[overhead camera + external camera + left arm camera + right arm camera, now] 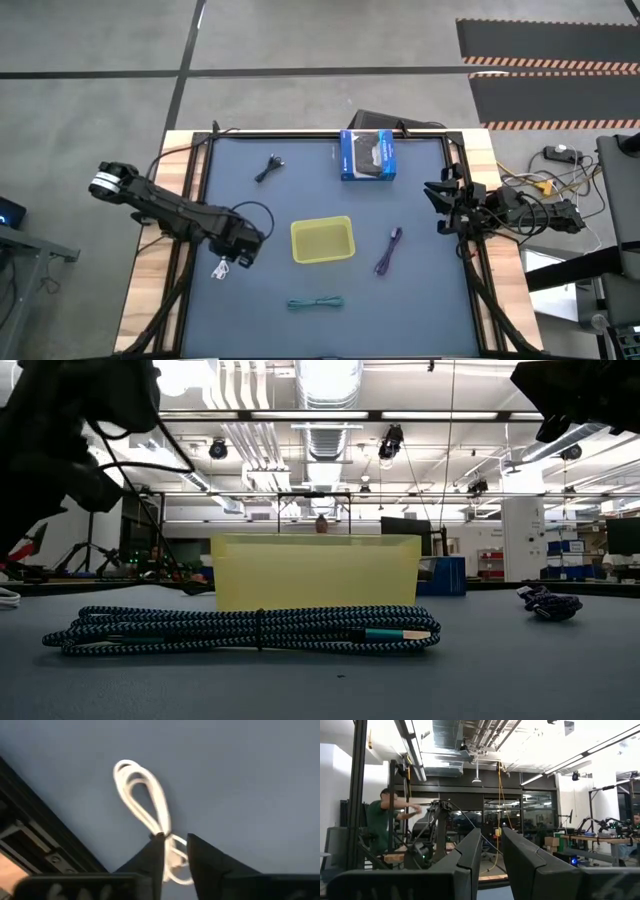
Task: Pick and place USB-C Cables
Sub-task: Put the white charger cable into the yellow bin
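The white cable [142,800], a small tied bundle, lies on the blue mat near the table's left edge, also seen in the high view [220,268]. My left gripper [175,857] [238,250] is over it, slightly open. The black cable [268,168] rests flat at the far left. To the right of the yellow tray lies the purple cable [388,250] [548,602]. The teal cable [315,302] [245,628] lies near the table's front edge. My right gripper [491,850] [445,205] waits slightly open at the right edge, raised and pointing out into the room. My left gripper holds its two fingers apart above the white cable's tied part [172,851], close to one end of the bundle. The fingers come from above, slanting. The looped end [131,775] reaches out ahead of the fingertips, on the mat.
A yellow tray [322,240] [315,572] stands in the middle of the mat. The blue-and-black retail box [367,155] sits at the far edge. A black frame rail [45,840] runs close beside the white cable. In the right wrist view, a person [382,825] stands in the room beyond the table.
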Motion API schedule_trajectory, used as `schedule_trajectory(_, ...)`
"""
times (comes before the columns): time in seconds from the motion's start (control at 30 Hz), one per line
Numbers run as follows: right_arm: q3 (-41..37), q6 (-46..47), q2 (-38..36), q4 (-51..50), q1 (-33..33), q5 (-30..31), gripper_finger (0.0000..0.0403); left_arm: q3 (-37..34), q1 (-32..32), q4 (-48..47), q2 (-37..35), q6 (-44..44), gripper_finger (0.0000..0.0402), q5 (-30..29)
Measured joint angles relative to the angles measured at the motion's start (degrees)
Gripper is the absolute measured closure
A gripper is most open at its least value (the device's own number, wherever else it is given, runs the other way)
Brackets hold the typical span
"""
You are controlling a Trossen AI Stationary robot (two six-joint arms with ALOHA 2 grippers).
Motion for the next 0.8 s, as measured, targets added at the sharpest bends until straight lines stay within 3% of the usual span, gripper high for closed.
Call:
schedule_trajectory(0.17, 0.0, 0.0, 0.0, -0.1, 0.0, 0.0, 0.0335, -2.7, 0.0, 0.0, 0.1, 0.1, 0.0263, -0.8)
schedule_trajectory(0.3, 0.0, -0.1, 0.0, -0.3, 0.0, 0.0, 0.0335, -3.6, -0.1, 0.5, 0.7, 0.1, 0.0233, -0.9)
schedule_trajectory(0.63, 0.0, 0.0, 0.0, -1.6, 0.0, 0.0, 0.0335, -6.9, -0.4, 6.5, 1.1, -0.8, 0.0229, -0.9)
schedule_trajectory(0.8, 0.0, 0.0, 0.0, -1.6, 0.0, 0.0, 0.0335, -6.9, -0.4, 6.5, 1.1, -0.9, 0.0259, -0.9)
